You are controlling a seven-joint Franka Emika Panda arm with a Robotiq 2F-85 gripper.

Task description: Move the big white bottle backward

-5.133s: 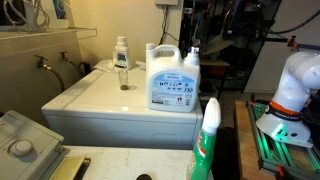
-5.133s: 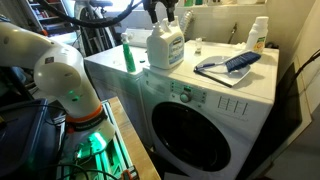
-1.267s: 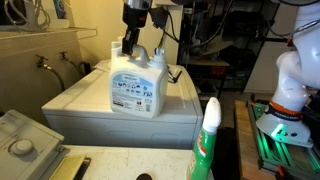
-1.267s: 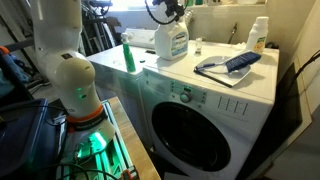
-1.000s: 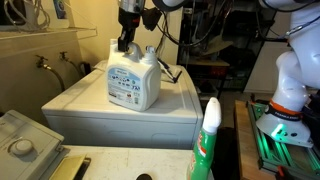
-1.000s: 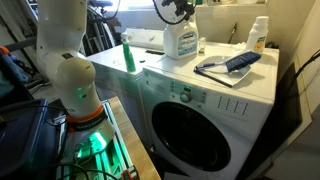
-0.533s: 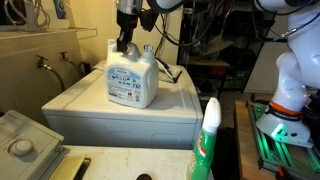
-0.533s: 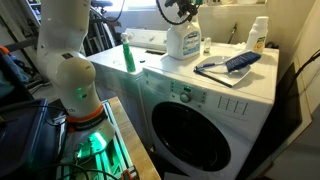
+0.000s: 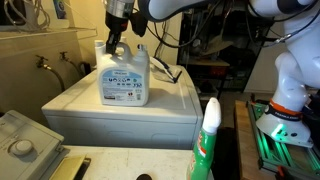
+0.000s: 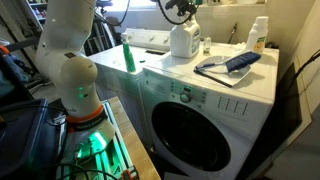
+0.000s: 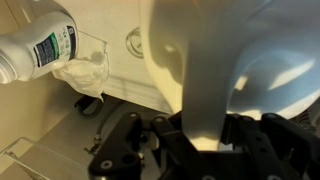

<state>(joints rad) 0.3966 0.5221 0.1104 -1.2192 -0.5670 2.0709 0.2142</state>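
One big white bottle (image 9: pixel 125 80) stands on the washer (image 9: pixel 72 102), its handle apparently pinched by the gripper (image 9: pixel 113 47), while the wrist view clearly shows one smaller white bottle (image 11: pixel 38 50).

A dim, warmly lit laundry corner. A white front-loading washing machine (image 10: pixel 215 140) with a round dark door (image 10: pixel 188 130) and a control strip (image 10: pixel 205 97) fills the middle; its flat white top serves as the desk (image 9: pixel 75 97). Behind it rises a plain cream wall (image 9: pixel 95 20) with a narrow ledge (image 9: pixel 40 30) and two hose taps (image 9: pixel 45 63) below it. A grey plastic tub (image 9: pixel 20 140) sits in the near corner. In an exterior view, a pale wall (image 10: pixel 295 30) stands beside the machine.
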